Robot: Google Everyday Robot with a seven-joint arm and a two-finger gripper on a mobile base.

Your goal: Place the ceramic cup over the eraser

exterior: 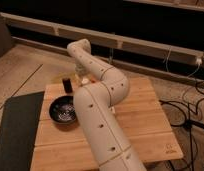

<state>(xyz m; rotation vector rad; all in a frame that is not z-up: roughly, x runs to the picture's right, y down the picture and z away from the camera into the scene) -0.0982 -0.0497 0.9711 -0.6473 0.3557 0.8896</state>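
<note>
At the far side of the wooden table (pixel 145 115), about 11 o'clock from its middle, my gripper (pixel 82 75) hangs low over the boards. My own white arm (pixel 102 125) covers most of it, so I cannot tell if it is wide, narrow or holding something. A small pale shape just under it I take for the ceramic cup (pixel 86 80). Only a little of it shows, and I cannot say whether it is touched or lifted. The eraser (pixel 68 84) stands upright near the cup, on its 9 o'clock side and apart from it. The black bowl (pixel 64 111) lies at 6 o'clock from the eraser, close to it.

I judge that the step in hand is to take the cup. To do it well I should grip it by the wall, firm and centred, because a ceramic wall is probably slippery. Then I must lift it higher than the eraser before moving toward 9 o'clock. After that I turn the mouth down, bring it exactly above the block and lower it straight, so the rim does not knock the eraser over or touch the bowl.

As for writing, a small dark mark (pixel 170 148) sits near the table's corner at 4 o'clock, but I cannot read it. I find no brand or label that I can read elsewhere.
</note>
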